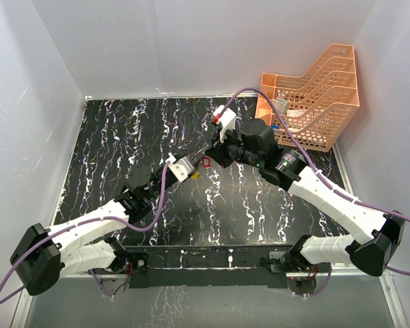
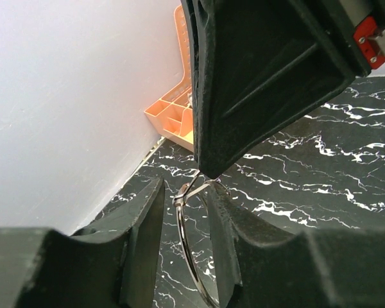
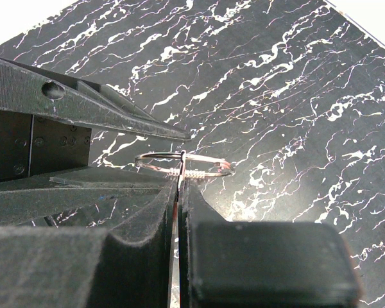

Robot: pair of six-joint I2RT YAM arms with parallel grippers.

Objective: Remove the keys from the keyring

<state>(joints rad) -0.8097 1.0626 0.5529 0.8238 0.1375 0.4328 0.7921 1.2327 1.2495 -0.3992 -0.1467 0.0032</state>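
Note:
The keyring (image 2: 191, 256) is a thin silver wire ring, standing edge-on between my left gripper's (image 2: 185, 192) fingers, above the black marble table. In the right wrist view the keyring (image 3: 206, 174) shows as a flat loop with a small wire coil. My right gripper (image 3: 179, 183) is shut on a thin metal piece hooked on the ring, with a red sliver between its jaws. From above, the left gripper (image 1: 189, 166) and right gripper (image 1: 208, 158) meet tip to tip. The red key head (image 1: 206, 162) and a cream-yellow key head (image 1: 195, 175) show between them.
An orange mesh tray (image 1: 314, 96) with small items stands at the back right corner, also seen in the left wrist view (image 2: 176, 115). White walls enclose the black marble table (image 1: 123, 137) on three sides.

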